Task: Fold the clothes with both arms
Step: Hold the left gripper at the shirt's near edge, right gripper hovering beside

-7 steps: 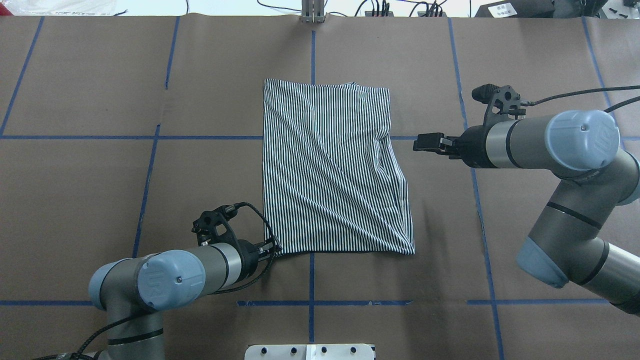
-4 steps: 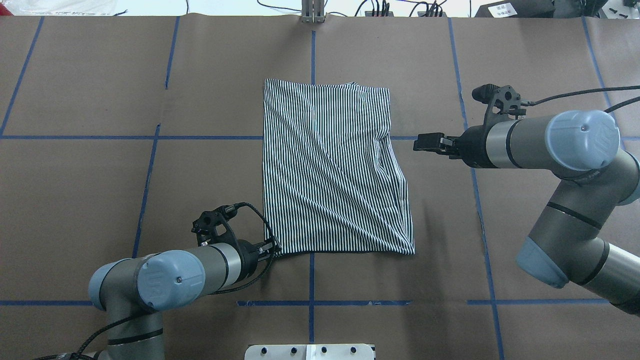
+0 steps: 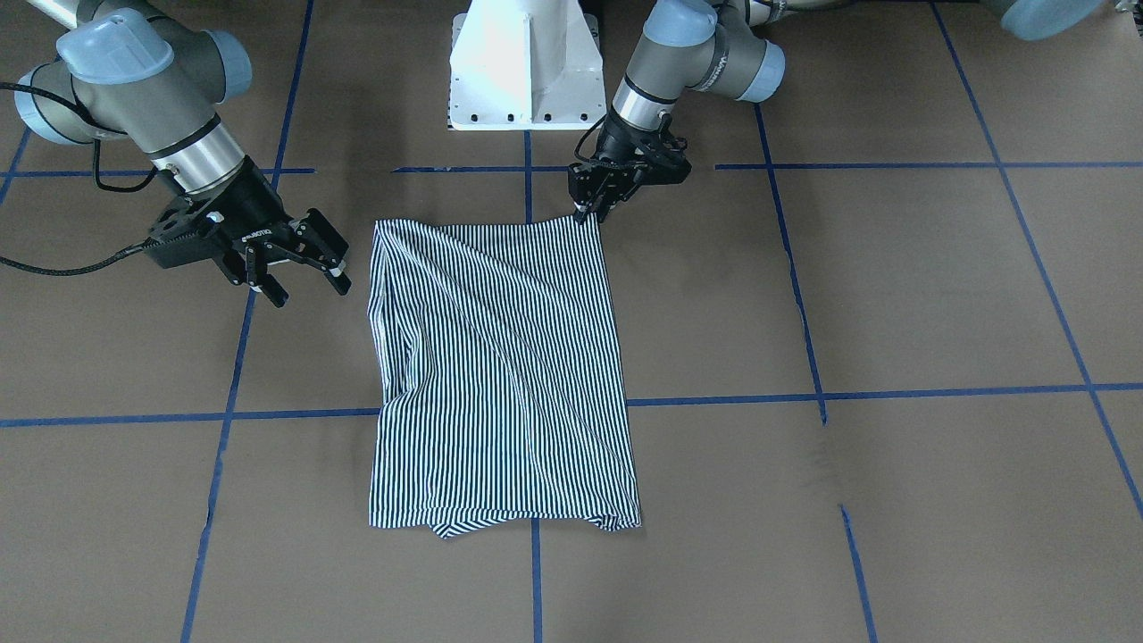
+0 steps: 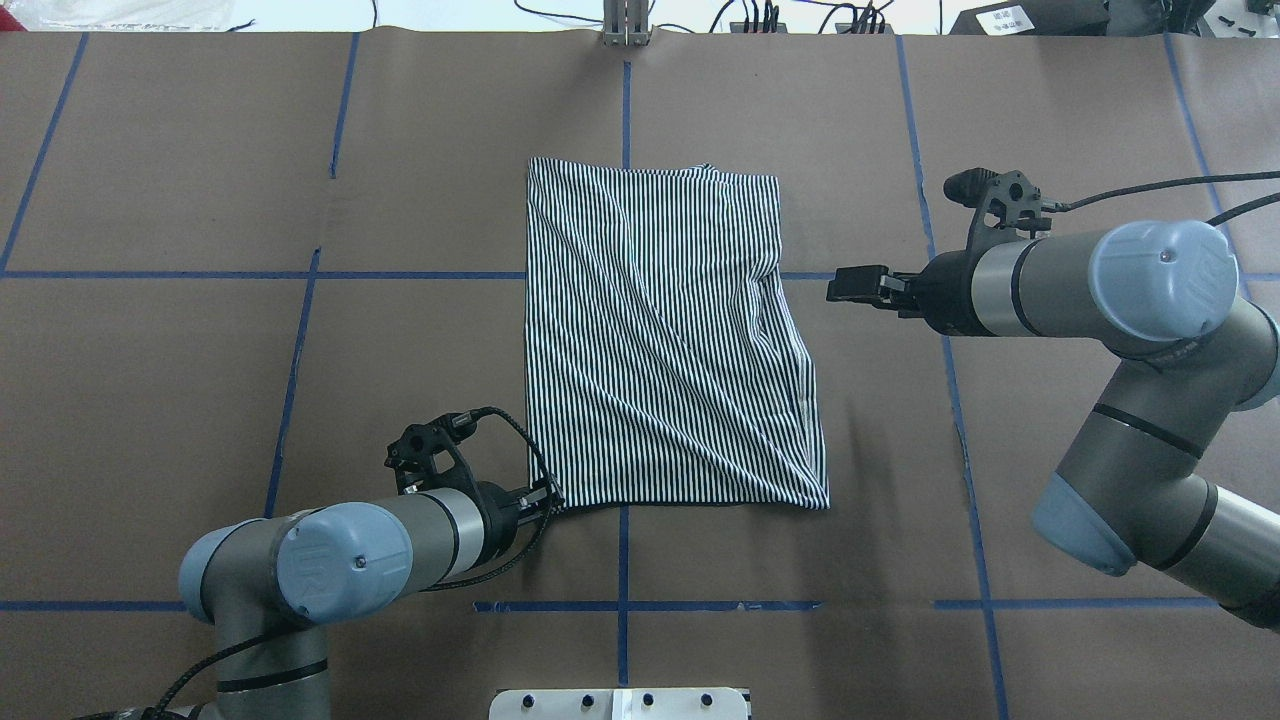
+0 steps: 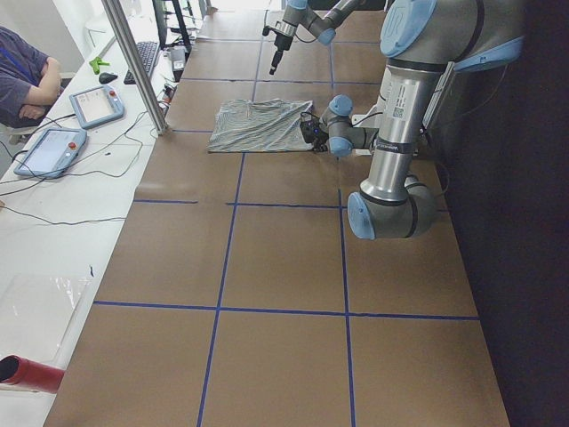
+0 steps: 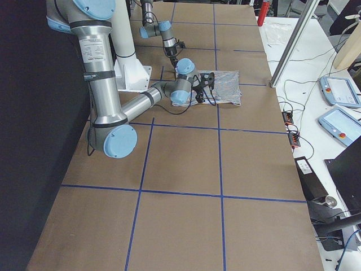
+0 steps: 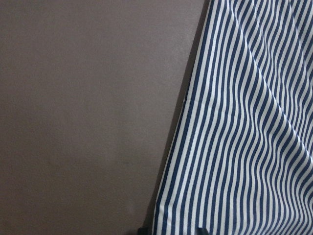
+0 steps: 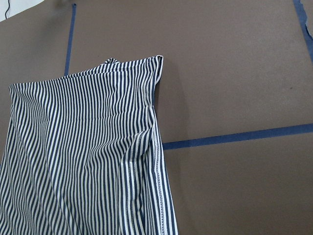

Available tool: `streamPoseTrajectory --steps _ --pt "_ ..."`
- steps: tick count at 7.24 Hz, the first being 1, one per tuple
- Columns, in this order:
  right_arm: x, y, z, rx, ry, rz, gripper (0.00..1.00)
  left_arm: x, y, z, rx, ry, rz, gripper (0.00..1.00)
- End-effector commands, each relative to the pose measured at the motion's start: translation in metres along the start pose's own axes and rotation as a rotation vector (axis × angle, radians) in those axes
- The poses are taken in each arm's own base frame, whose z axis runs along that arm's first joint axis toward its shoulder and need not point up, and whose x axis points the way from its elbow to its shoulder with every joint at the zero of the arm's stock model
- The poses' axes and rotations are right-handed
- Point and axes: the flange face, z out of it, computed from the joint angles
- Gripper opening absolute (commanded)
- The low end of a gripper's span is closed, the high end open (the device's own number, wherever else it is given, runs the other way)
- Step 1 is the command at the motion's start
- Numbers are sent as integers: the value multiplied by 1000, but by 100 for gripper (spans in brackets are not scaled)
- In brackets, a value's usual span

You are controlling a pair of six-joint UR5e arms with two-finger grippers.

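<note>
— which step are you on?
— gripping for another fold. the striped shirt point(image 4: 660, 340) lies as a rectangle in the middle of the table point(image 4: 200, 350). your left claw point(image 4: 548, 498) is at its near left corner, but i cannot tell if it pinches. your right claw point(image 3: 308, 288) hangs spread, beside the rumpled right edge.
— next?
— i'd say take the near right corner. brown table shows all round, so you have room.
</note>
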Motion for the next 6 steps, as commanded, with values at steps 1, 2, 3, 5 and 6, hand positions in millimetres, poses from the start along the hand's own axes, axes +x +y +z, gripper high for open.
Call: streamPoseTrajectory --steps 1,2,3,5,6 --pt "1 0 1 0 2 0 100 0 1 2 -1 -2 1 43" --pt "1 0 1 0 2 0 100 0 1 2 -1 -2 1 43" --pt "1 0 1 0 2 0 100 0 1 1 -1 -1 1 41" --pt "-1 1 0 -1 -1 -1 100 0 1 1 -1 -1 7 6" --pt "0 1 0 -1 0 -1 100 0 1 1 -1 -1 11 0"
